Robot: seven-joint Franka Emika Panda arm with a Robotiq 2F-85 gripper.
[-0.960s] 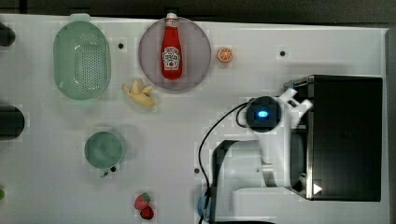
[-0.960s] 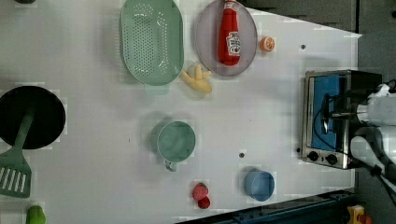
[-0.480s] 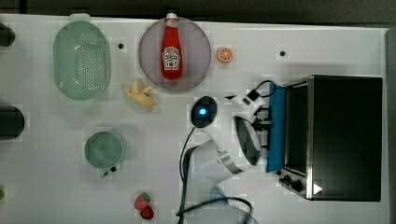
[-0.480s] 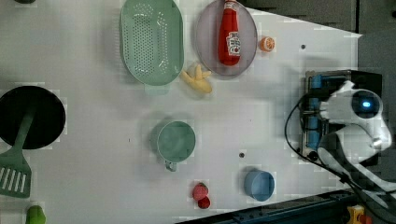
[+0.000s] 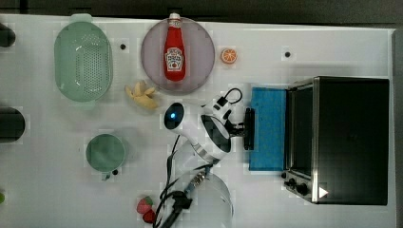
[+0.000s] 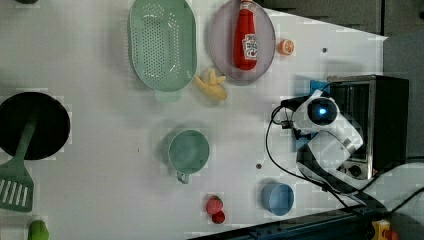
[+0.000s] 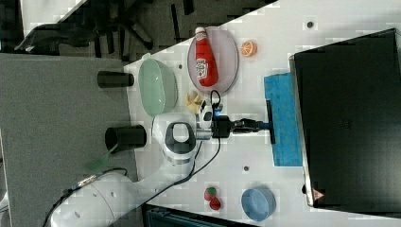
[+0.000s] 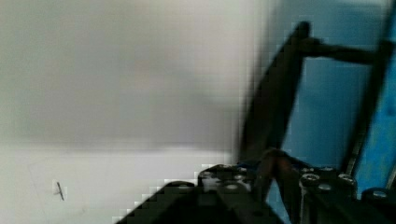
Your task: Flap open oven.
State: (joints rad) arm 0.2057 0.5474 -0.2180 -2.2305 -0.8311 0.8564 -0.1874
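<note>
The black oven (image 5: 351,137) stands at the top view's right, with its blue-tinted door (image 5: 268,128) folded down flat onto the table. The dark bar handle (image 5: 248,128) runs along the door's outer edge. My gripper (image 5: 243,127) is shut on that handle at about its middle, and the white arm reaches in from the top view's bottom centre. In the right view the gripper (image 7: 262,125) meets the handle (image 7: 270,122) in front of the oven (image 7: 350,118). Close up in the wrist view are the handle (image 8: 275,102) and the blue door (image 8: 322,107).
A ketchup bottle (image 5: 174,50) lies on a grey plate (image 5: 202,38), with an orange slice (image 5: 229,56) beside it. A banana (image 5: 141,95), a green colander (image 5: 83,59), a green cup (image 5: 105,152) and strawberries (image 5: 145,209) are on the table. A blue bowl (image 6: 277,198) sits near the arm's base.
The door swung from shut down to flat on the table. My gripper moved with the handle toward the top view's left, away from the oven.
</note>
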